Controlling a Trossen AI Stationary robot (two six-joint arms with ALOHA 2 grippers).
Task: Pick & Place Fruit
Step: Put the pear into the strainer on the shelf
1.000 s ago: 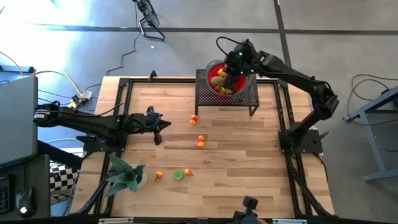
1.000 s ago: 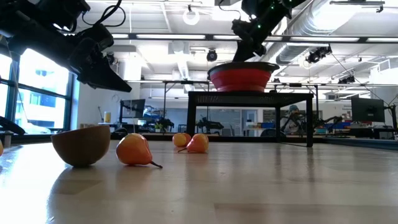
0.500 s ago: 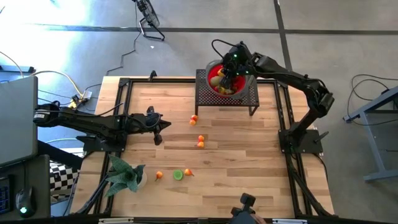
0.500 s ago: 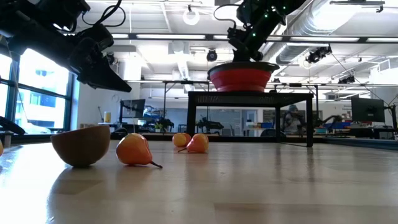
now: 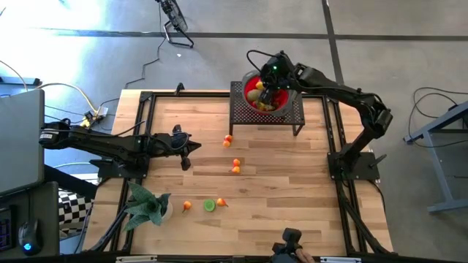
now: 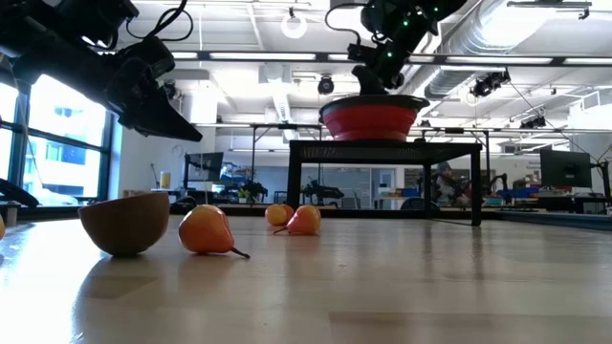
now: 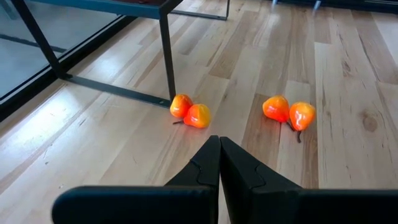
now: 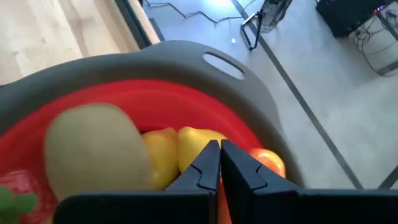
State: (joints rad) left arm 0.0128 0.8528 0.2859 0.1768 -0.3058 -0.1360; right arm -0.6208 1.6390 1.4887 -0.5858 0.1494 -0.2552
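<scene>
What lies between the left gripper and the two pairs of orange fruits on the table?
Only bare wooden table, as the left wrist view shows: left gripper, nearer pair, other pair.

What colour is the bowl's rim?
Grey, around a red bowl; clearest in the right wrist view.

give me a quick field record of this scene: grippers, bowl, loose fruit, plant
left gripper: shut, empty, above the table's left side
right gripper: shut, empty, over the red bowl
red bowl: on the black mesh stand at the table's far edge, holds yellow and green fruit
loose fruit: orange-red pair mid-table, another pair near the stand, three near the front edge, one of them a lime
plant: front-left corner
</scene>
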